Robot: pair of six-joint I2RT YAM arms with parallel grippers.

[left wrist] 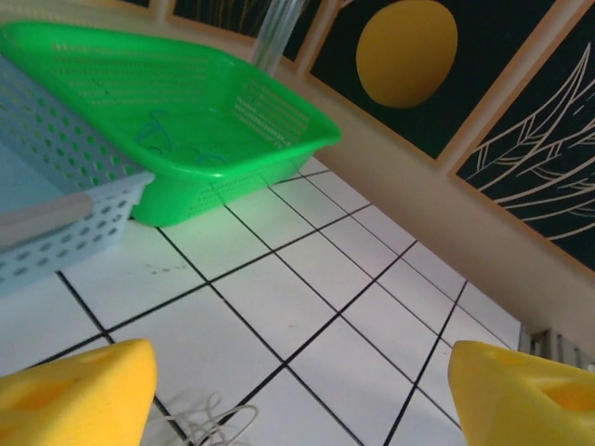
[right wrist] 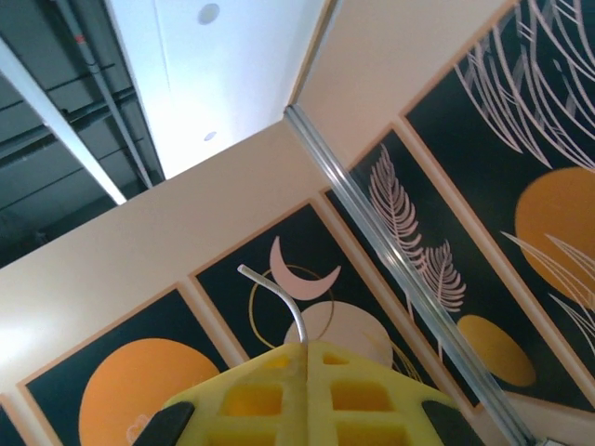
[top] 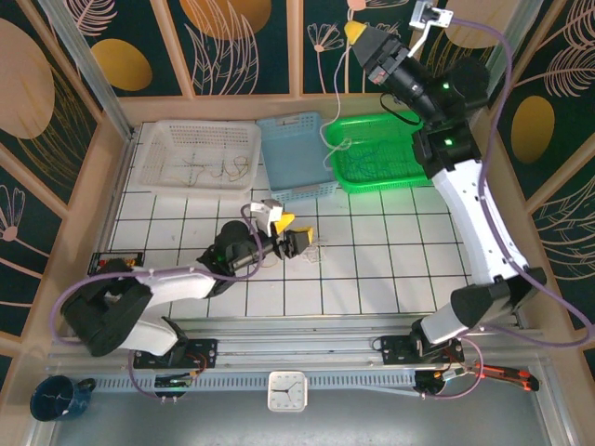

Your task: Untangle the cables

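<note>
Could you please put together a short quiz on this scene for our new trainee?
1. True or false: the left gripper is clamped shut on a wire.
2. Which basket holds the blue cables? A white, B blue, C green.
3. Fill in: the raised right gripper is shut on a thin ____ cable.
Key: 1 false, its jaws stand wide open with nothing between them; 2 C, the green basket; 3 white.

Table: white tiled top, carrying 3 baskets.
White basket: sitting left of the blue basket.
Green basket: sitting just right of it.
White cable: lying looped in front of it.
</note>
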